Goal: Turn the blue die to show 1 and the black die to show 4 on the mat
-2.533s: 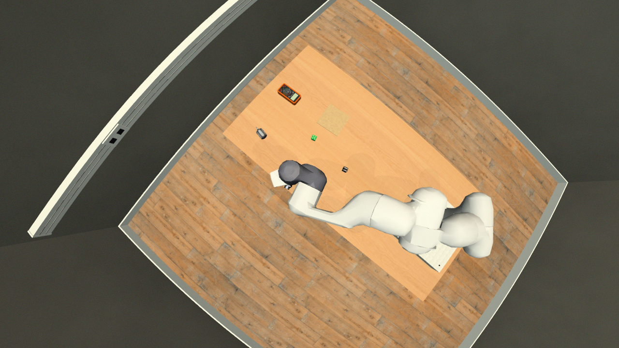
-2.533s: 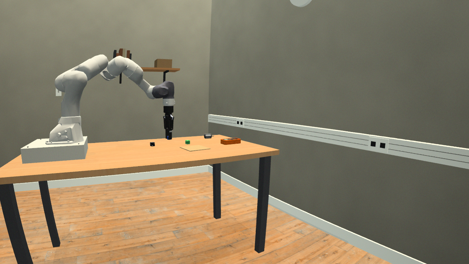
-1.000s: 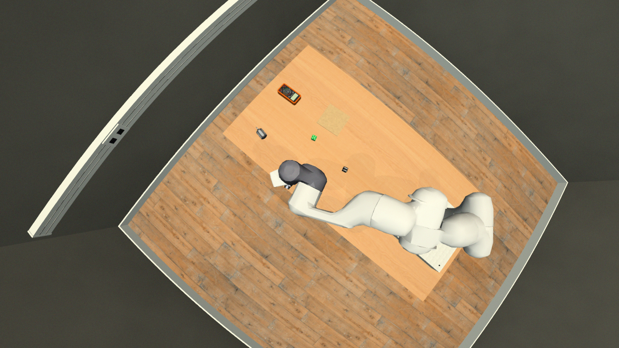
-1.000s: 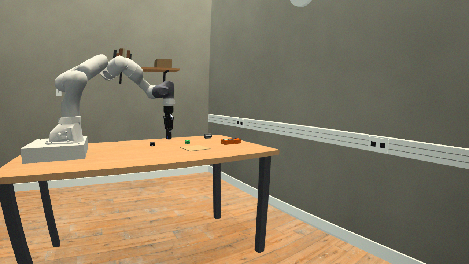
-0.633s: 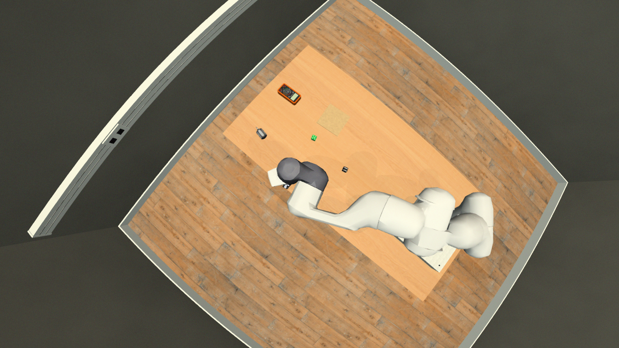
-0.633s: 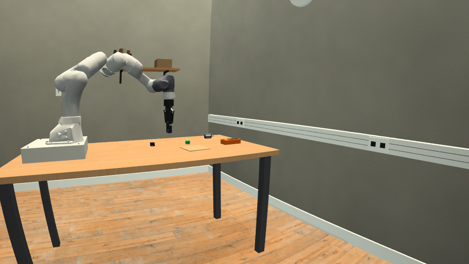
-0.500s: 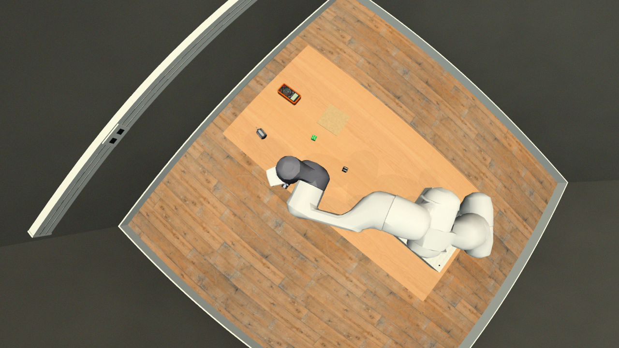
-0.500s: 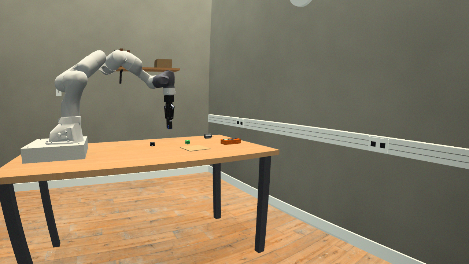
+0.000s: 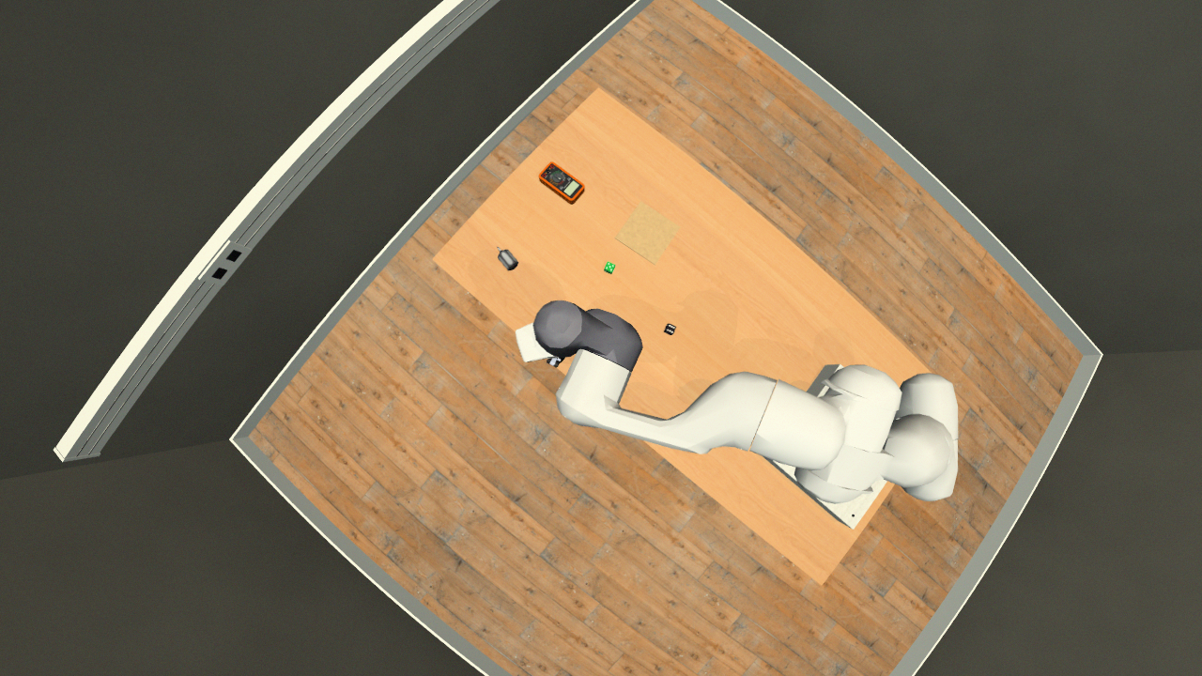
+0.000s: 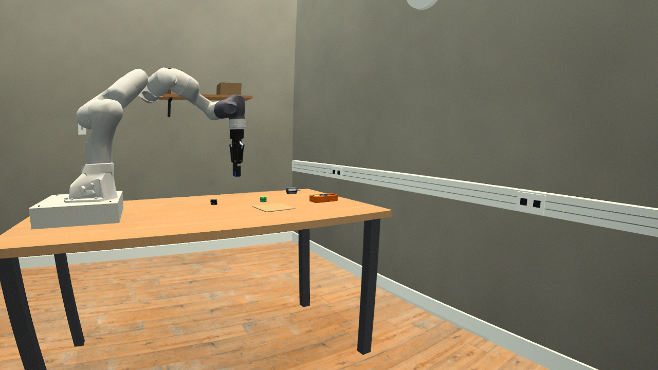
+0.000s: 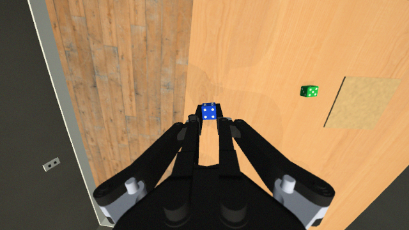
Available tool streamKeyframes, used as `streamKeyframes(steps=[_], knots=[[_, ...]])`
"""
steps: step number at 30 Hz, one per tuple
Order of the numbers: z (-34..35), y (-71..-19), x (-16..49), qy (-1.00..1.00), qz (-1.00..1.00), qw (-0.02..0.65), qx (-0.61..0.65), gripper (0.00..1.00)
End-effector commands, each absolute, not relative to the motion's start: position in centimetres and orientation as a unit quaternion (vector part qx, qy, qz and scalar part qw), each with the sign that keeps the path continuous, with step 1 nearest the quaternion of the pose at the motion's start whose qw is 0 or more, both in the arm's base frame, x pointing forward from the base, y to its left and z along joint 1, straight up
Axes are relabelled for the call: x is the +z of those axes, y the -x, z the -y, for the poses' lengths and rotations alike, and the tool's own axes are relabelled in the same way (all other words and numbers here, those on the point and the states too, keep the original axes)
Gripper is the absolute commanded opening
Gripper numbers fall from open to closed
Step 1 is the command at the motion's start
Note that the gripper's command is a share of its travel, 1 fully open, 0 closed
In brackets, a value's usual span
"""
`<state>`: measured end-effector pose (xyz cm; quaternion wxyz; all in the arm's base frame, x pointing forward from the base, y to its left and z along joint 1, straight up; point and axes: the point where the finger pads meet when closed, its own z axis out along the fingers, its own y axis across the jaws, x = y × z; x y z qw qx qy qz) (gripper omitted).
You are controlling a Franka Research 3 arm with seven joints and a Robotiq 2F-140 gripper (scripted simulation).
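Across the wood-grained counter (image 9: 739,277) (image 10: 161,211) (image 11: 255,48), viewed from the top, must go up and right from the jaws to reach the mat (image 9: 648,233) (image 10: 273,207) (image 11: 362,103); likely to pass over the green die (image 9: 608,267) (image 10: 263,199) (image 11: 309,91). Noted right of the jaws: the black die (image 9: 670,329) (image 10: 214,202). In the exterior view, hangs above the counter. In the wrist view, pinches the blue die (image 10: 235,173) (image 11: 209,112) between both jaws, four pips facing the camera; needs rightward travel, past green, and probably a quarter turn.
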<state>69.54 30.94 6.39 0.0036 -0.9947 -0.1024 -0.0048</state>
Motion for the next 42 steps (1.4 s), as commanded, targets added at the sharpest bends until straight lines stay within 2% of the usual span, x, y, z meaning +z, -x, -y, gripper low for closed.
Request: streamKeyframes(steps=[1,5,42], knots=[[-30.7,-69.3,6.2,0.996,0.089,0.001,-0.001,0.21],[-30.7,-69.3,5.9,1.000,0.002,0.000,0.001,0.21],[-30.5,-69.4,5.2,0.954,-0.299,-0.002,0.005,0.21]])
